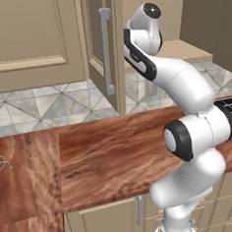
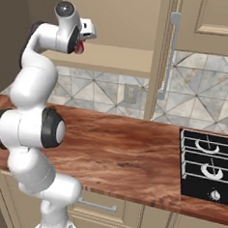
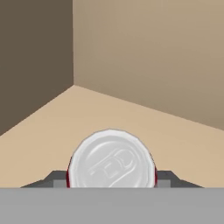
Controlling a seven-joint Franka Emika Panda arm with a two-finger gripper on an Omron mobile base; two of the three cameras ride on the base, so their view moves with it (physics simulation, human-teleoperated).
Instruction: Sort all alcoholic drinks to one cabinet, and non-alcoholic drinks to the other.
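I'm seeing the red soda can [image 3: 111, 159] nearest the hand camera, silver top facing me at six o'clock, with the pincer [image 3: 111, 180] closing narrow on its two sides and holding it. Beyond the can, the tan cabinet shelf [image 3: 131, 118] is running up toward twelve o'clock, meeting a shadowed side wall at nine. From the right base view I'm watching the pincer [image 2: 82, 41] reaching into the open cabinet [image 2: 118, 58], a bit of red showing at its tip, above the wood bench [image 2: 118, 145]; the stove [image 2: 206, 167] is sitting at three o'clock.
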